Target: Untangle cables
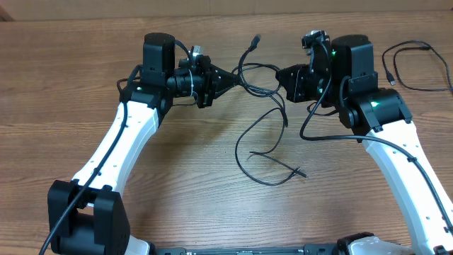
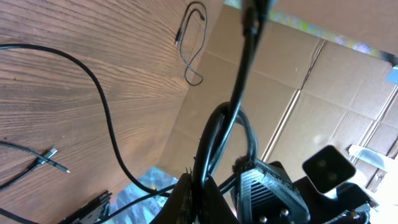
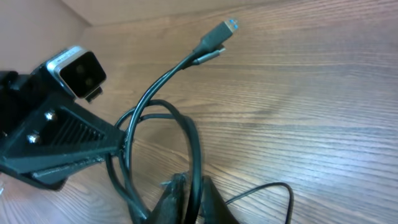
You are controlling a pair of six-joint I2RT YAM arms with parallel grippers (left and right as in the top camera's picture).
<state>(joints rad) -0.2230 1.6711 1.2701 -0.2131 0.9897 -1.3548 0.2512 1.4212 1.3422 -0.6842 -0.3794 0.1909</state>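
Observation:
Thin black cables [image 1: 256, 66] are looped together between my two grippers at the back middle of the table. One strand trails down to a plug [image 1: 301, 172] nearer the front. My left gripper [image 1: 236, 80] points right and is shut on a cable [image 2: 239, 87] that rises between its fingers [image 2: 186, 196]. Facing it, my right gripper [image 1: 281, 75] has its fingers slightly open at a loop of cable [image 3: 193, 140]. A free end with a blue-tipped plug [image 3: 217, 40] sticks out past the loop. In the right wrist view the left gripper [image 3: 121, 142] meets the same loop.
A separate black cable [image 1: 391, 76] lies at the back right of the wooden table [image 1: 177, 170], by the right arm. Cardboard walls [image 2: 292, 93] stand beyond the table edge. A loose strand [image 2: 102, 106] curves over the wood.

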